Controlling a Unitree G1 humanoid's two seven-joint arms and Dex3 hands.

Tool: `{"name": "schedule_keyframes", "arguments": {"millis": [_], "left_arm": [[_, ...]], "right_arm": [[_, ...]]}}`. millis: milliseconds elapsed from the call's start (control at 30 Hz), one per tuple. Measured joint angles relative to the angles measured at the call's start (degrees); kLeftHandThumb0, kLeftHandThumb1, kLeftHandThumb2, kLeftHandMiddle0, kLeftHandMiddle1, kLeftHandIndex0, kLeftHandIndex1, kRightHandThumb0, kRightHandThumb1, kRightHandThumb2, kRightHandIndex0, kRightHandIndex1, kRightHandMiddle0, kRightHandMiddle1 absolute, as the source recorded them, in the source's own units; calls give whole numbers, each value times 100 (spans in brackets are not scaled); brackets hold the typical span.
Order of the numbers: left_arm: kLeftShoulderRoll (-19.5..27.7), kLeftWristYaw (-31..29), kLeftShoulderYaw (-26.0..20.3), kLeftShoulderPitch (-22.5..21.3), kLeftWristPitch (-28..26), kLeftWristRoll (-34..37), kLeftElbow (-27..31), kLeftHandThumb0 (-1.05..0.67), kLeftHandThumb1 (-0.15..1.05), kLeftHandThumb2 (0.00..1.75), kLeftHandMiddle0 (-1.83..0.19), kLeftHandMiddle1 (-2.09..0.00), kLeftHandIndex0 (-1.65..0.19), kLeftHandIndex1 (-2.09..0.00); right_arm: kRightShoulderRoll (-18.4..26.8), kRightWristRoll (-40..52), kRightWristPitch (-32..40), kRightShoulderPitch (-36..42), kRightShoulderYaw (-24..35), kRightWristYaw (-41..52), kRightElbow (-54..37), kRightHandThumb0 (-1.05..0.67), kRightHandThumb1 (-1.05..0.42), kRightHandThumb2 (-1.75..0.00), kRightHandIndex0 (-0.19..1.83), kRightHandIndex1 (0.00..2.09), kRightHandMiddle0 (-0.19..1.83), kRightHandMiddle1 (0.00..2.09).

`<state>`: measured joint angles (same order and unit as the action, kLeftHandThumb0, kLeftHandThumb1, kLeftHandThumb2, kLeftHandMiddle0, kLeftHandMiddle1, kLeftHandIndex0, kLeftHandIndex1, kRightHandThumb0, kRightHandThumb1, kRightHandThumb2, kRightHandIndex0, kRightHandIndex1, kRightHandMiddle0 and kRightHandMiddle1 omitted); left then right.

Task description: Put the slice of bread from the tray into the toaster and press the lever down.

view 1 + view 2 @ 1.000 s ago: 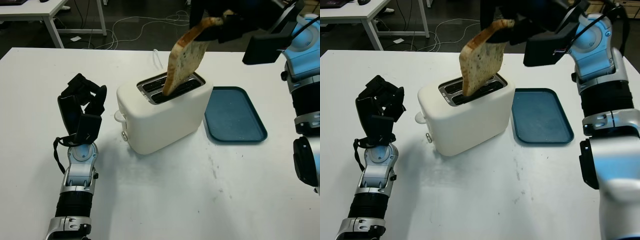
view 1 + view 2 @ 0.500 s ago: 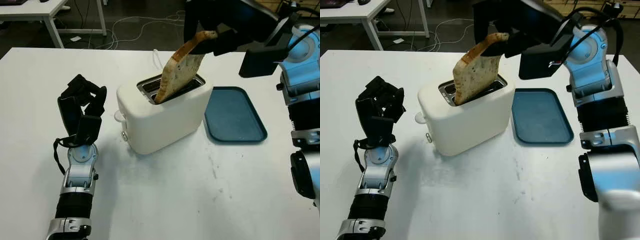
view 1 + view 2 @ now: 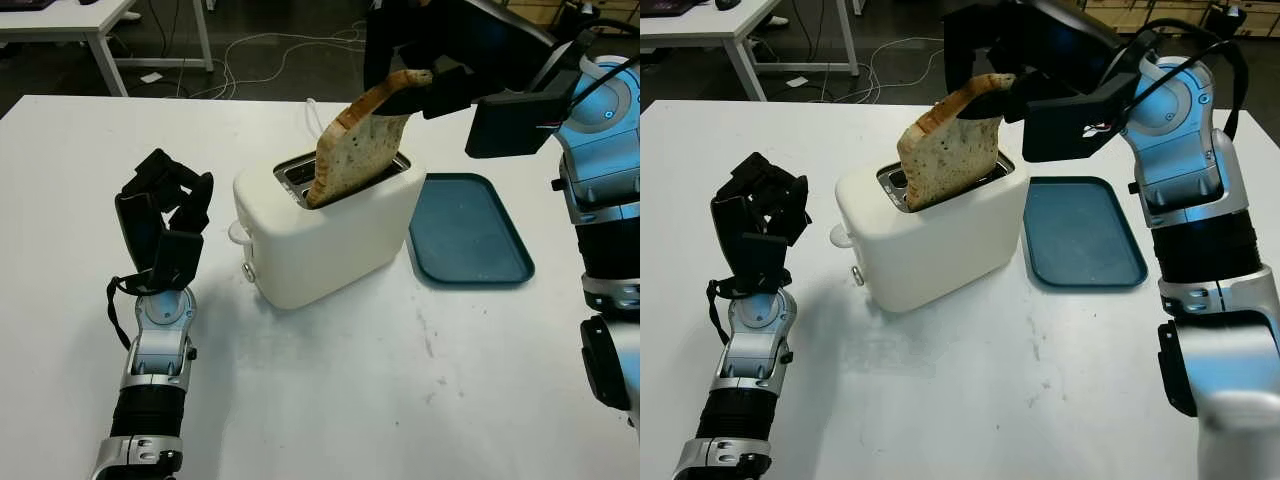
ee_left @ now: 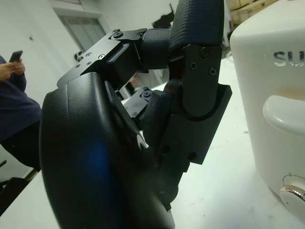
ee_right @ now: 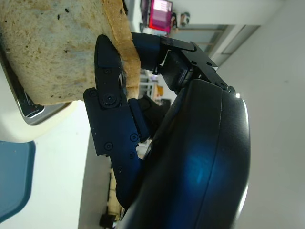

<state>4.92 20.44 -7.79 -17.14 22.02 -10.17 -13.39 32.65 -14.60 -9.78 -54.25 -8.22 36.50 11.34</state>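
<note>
A speckled slice of bread [image 3: 352,150] leans tilted with its lower edge inside a slot of the cream toaster [image 3: 330,225] at the table's middle. My right hand [image 3: 415,75] is above the toaster, shut on the slice's top crust; the right wrist view has its fingers [image 5: 112,102] clamped on the bread [image 5: 57,52]. The toaster's lever [image 3: 238,232] sticks out on its left end and is up. The blue tray [image 3: 468,232] lies just right of the toaster with nothing on it. My left hand [image 3: 162,215] is raised left of the toaster, fingers curled, holding nothing.
White table [image 3: 350,400] with free room in front of the toaster. Cables run on the floor behind the far edge. Another table [image 3: 70,20] stands at the back left. In the left wrist view, a person [image 4: 14,105] sits holding a phone.
My right hand has moved left and down with the bread. The slice's lower edge has gone deeper into the slot and it leans more. The left hand has not moved.
</note>
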Motion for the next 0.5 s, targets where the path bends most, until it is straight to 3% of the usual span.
{"name": "schedule_keyframes", "arguments": {"millis": [500], "left_arm": [[-25, 34, 0, 3, 0, 0, 2, -100, 92, 34, -102, -170, -86, -154]], "right_arm": [[109, -248, 447, 161, -54, 56, -447, -37, -92, -40, 109, 175, 75, 175]]}}
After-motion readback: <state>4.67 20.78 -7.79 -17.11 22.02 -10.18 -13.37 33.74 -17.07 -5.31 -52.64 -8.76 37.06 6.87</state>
